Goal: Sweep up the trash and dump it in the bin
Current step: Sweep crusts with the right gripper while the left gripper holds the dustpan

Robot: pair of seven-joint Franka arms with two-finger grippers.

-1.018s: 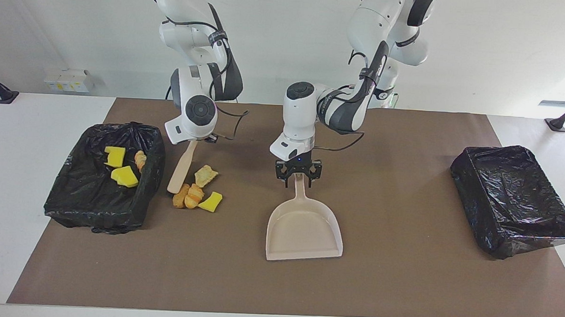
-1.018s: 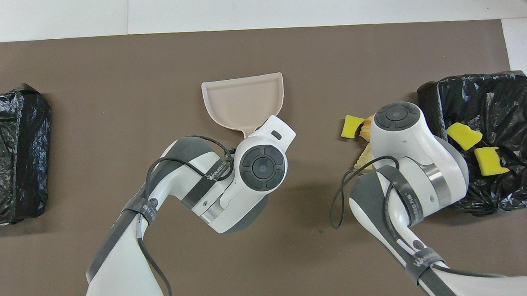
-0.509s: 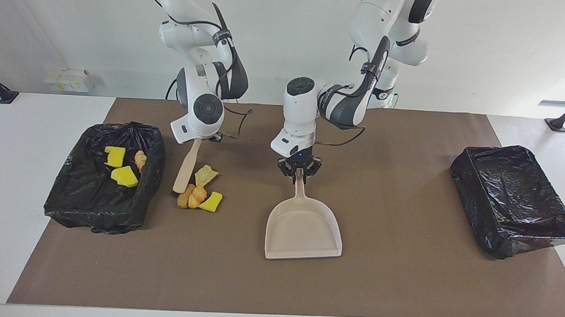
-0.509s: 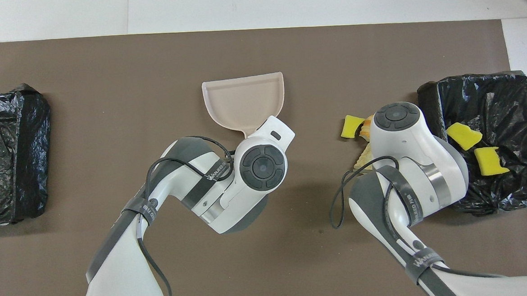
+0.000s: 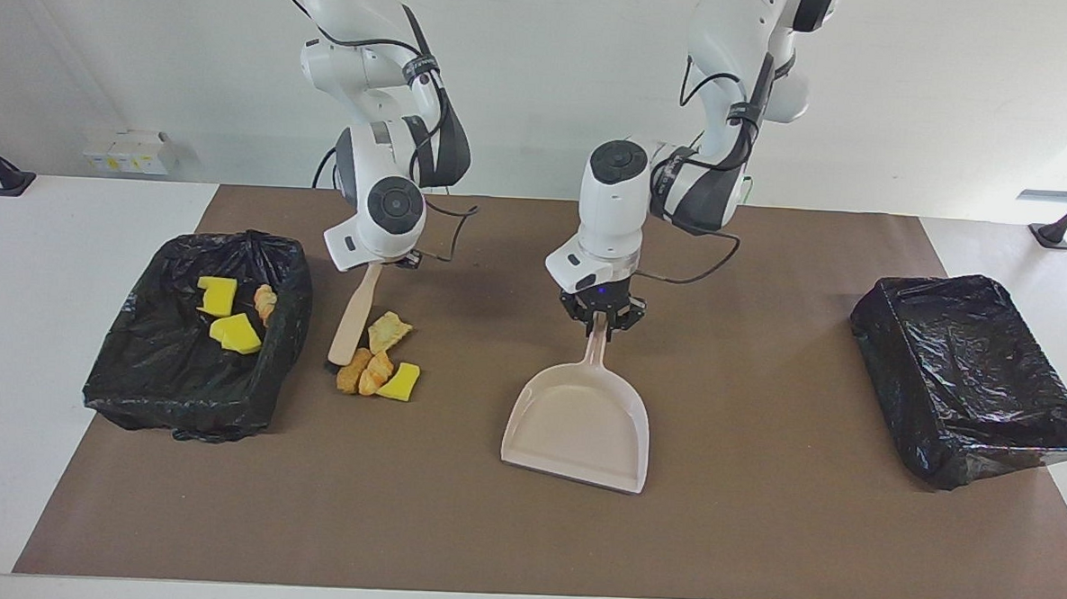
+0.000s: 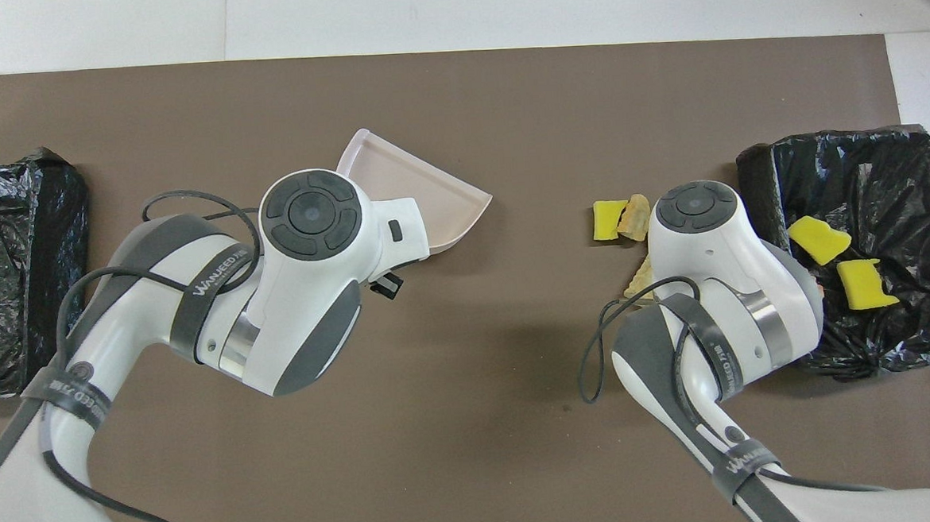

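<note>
Trash (image 5: pixel 376 365), spongy and crusty chunks, lies beside the right gripper's (image 5: pixel 375 266) clamped wooden brush (image 5: pixel 354 317); left gripper (image 5: pixel 601 328) pinches the smooth dustpan (image 5: pixel 582 419).

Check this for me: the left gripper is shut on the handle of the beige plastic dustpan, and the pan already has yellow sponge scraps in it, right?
Not quite. The left gripper is shut on the beige plastic dustpan by its handle, but the facing view shows the pan empty. The yellow sponge and orange-brown bread scraps lie on the mat beside the black-lined bin.
</note>
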